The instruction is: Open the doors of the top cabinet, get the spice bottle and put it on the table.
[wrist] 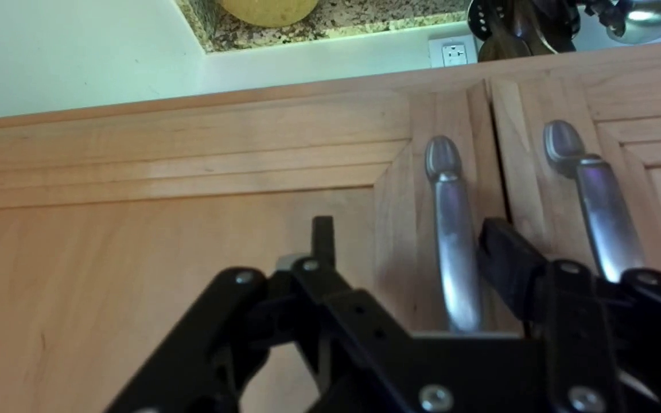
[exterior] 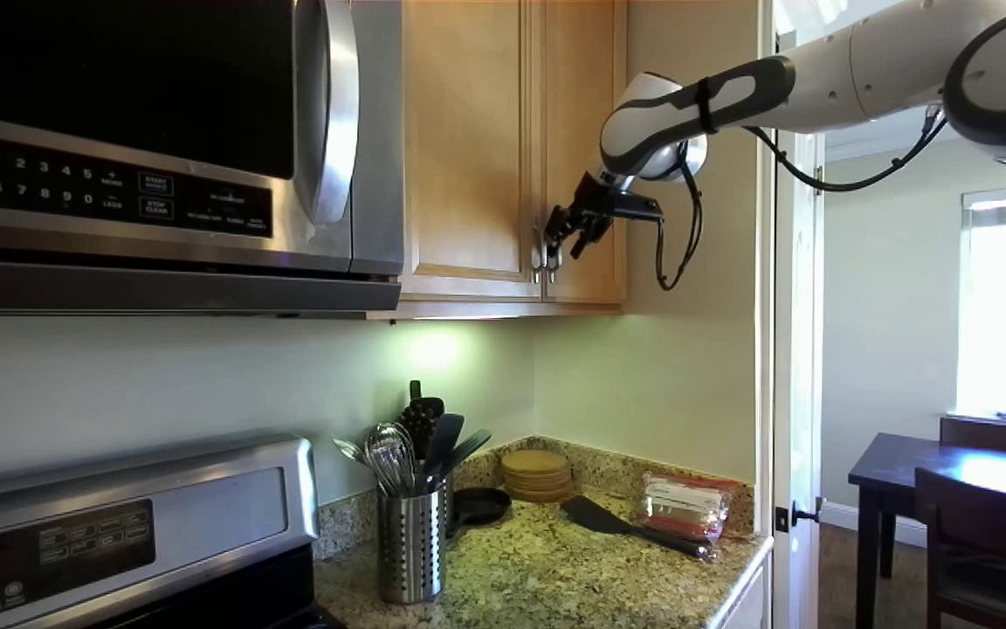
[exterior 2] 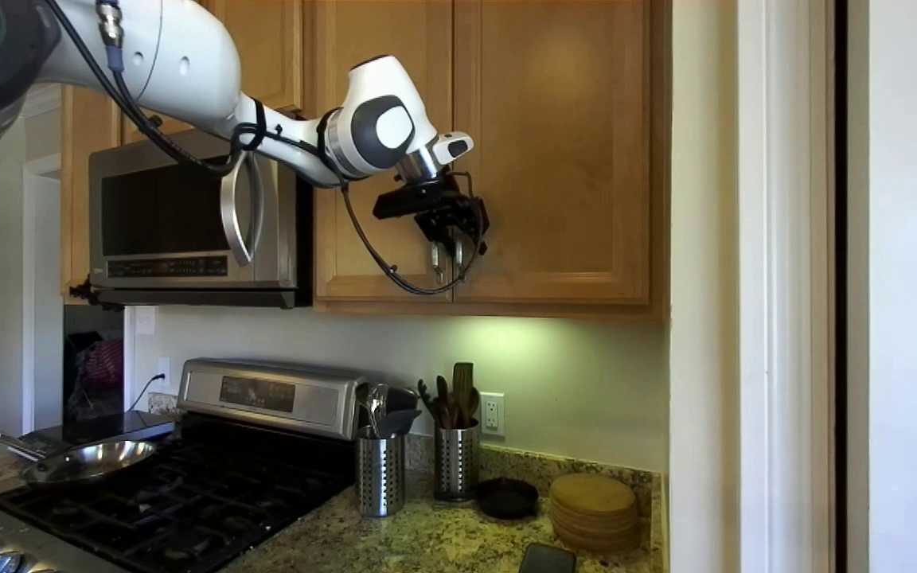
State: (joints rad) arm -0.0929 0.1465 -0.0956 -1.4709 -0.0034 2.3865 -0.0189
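Cabinet doors [exterior: 503, 148], closed; with fingers [wrist: 511, 267] well apart around one handle [wrist: 457, 252], holding nothing, may slip off if squeezing off-centre.

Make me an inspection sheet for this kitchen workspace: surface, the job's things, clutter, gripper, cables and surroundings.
Surface: granite countertop, speckled, with kitchenware on it.
Doors: both shut on the top cabinet.
Spice bottle: nothing seen.
Clutter: two metal utensil holders, a small black pan, a stack of round boards, a black spatula and a plastic bag, contents unclear.
Gripper: open, straddling a door handle; contact cannot be told.
Cables: a black cable hangs in a loop near the gripper; whether it touches the doors cannot be told.
Surroundings: steel microwave, shut; steel stove; skillet; dark wooden table in the background.
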